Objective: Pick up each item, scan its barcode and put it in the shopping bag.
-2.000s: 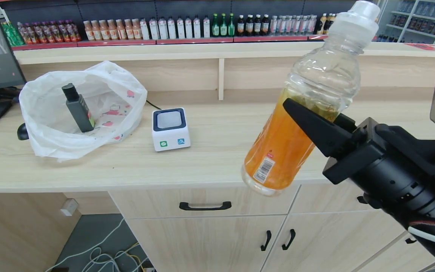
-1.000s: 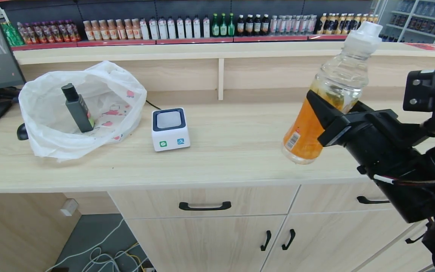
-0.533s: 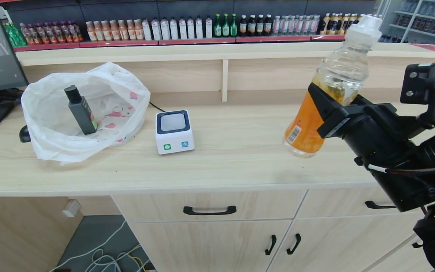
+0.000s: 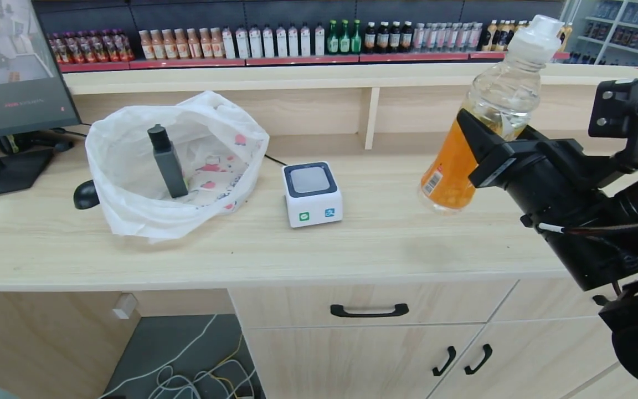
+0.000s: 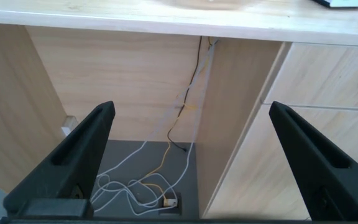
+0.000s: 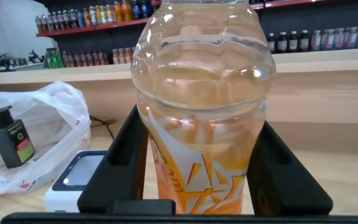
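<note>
**A:** Right gripper (image 4: pixel 482 145) status?

**B:** Clamped on the clear plastic bottle of orange drink with a white cap (image 4: pixel 451 169). One finger sits on each side at mid-body, just under the shoulder. The bottle hangs in the air above the pale wood counter (image 4: pixel 385 238), tilted, with the cap up and away and the base low.

**A:** Why the tilt?

**B:** My guess is label access. The white barcode patch (image 4: pixel 432 182) sits low on the bottle, below the fingers and on the side away from the arm, so nothing covers it.

**A:** Left gripper (image 5: pixel 191 168)?

**B:** Fingers spread wide and holding nothing. It is parked low, pointing under the counter at loose cables on the floor (image 5: pixel 148 186), so it looks idle.

**A:** Scanner?

**B:** The white cube scanner with a dark-blue-framed top window (image 4: pixel 312 194) is left of the right gripper and lower, well apart. The window faces up, so I think the barcode needs to come over it facing down.

**A:** Bag?

**B:** The white plastic shopping bag (image 4: pixel 125 183) is past the scanner, further left of the gripper, with its mouth open upward. A dark grey square bottle with a black cap (image 4: pixel 166 163) stands inside it. Shelves of drink bottles (image 4: pixel 297 41) run along the far back.
</note>
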Tool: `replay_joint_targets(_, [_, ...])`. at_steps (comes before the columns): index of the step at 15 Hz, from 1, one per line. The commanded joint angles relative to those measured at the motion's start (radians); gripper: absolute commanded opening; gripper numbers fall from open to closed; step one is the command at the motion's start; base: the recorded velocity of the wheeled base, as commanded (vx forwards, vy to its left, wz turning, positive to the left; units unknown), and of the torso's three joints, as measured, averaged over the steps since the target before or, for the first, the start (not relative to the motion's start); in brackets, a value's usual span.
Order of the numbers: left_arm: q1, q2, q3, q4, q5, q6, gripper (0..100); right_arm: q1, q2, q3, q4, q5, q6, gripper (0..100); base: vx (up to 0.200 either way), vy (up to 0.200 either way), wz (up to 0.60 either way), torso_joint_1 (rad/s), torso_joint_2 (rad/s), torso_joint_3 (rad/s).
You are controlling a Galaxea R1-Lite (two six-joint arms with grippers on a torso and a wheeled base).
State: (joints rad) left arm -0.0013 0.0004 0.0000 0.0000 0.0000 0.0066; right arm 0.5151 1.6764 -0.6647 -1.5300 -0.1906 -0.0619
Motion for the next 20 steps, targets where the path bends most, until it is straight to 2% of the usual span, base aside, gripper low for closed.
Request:
replay_joint_targets(1, [0.000, 0.000, 0.000, 0.000, 0.000, 0.000, 100, 0.000, -0.001, -0.004, 0.001, -0.001, -0.001, 0, 0.000, 0.200, 0.00, 0.002, 0.00, -0.002])
replay_joint_targets(12, [0.000, 0.000, 0.000, 0.000, 0.000, 0.000, 100, -0.001, -0.003, -0.056, 0.001, -0.009, -0.004, 0, 0.000, 0.200, 0.00, 0.002, 0.00, 0.001])
replay_joint_targets(20, [0.000, 0.000, 0.000, 0.000, 0.000, 0.001, 100, 0.010, -0.004, -0.101, 0.002, 0.000, -0.052, 0, 0.000, 0.000, 0.00, 0.000, 0.00, 0.000])
